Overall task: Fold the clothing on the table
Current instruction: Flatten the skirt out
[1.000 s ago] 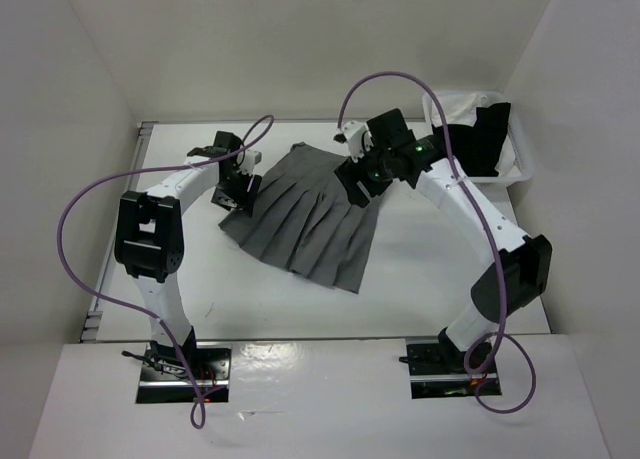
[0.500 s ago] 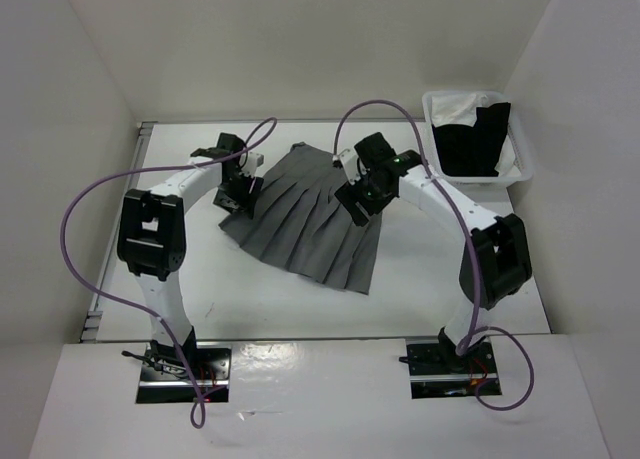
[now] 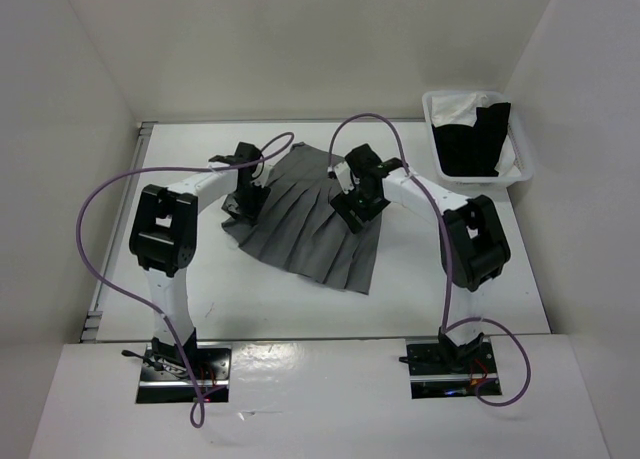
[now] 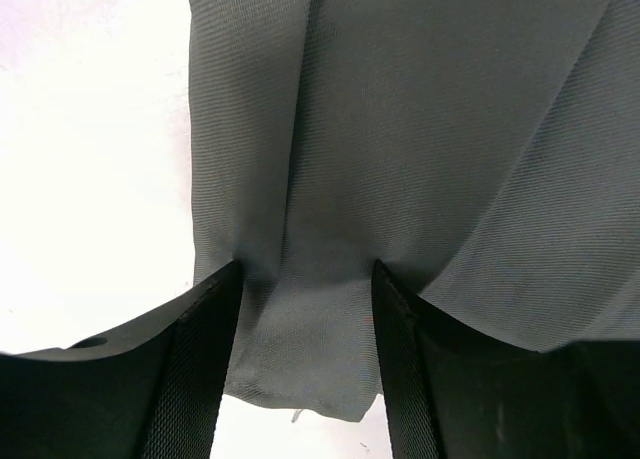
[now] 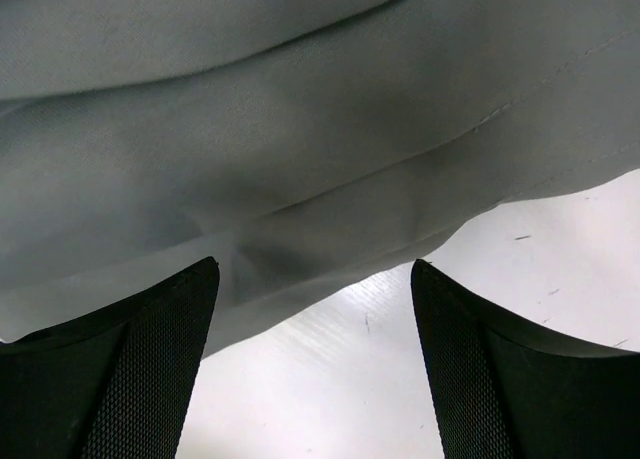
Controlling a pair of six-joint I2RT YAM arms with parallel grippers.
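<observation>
White-walled bay, grey skirt spread on the table, left gripper down at its left edge, right gripper above its right edge.

Plain white walls close in the white table on three sides, and a thin metal rail runs along its left edge. The grey pleated skirt lies fanned out flat in the middle of the table, waistband toward the far wall and hem toward the arm bases. A white plastic basket sits at the far right corner holding a black garment and a white garment. The left gripper is on the skirt's left edge, its fingers partly spread with a strip of cloth lying between them and puckering at each tip, not pinched together. The right gripper hangs over the skirt's right edge, fingers spread wide, with cloth and bare table showing between them and nothing gripped.
</observation>
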